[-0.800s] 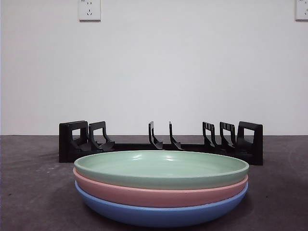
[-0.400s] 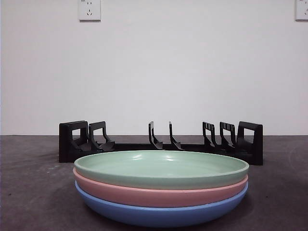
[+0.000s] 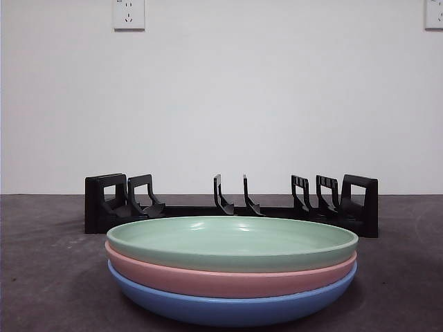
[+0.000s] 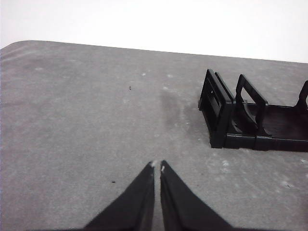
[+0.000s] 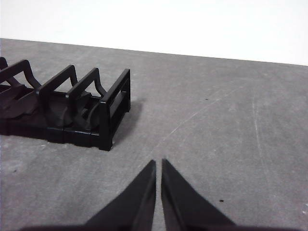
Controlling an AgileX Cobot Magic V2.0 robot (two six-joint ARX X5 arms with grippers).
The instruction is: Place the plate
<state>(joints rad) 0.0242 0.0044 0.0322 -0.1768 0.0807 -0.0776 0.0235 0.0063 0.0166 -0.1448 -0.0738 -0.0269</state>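
Green plate (image 3: 232, 242) on top of stack, near front of table, at 6 o'clock from black rack (image 3: 232, 206). Pink plate (image 3: 228, 280) under it, blue plate (image 3: 232, 308) at bottom. Looks hard, smooth, slippery, maybe breakable. Best grab: thin rim at side. Left gripper (image 4: 157, 166) pinched closed, empty, above bare table (image 4: 72, 120). Right gripper (image 5: 158, 162) same, empty.

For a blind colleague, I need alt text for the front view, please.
Three plates sit stacked on a dark table: green plate on top, pink plate in the middle, blue plate at the bottom. Behind them stands an empty black rack before a white wall; no gripper is in view.
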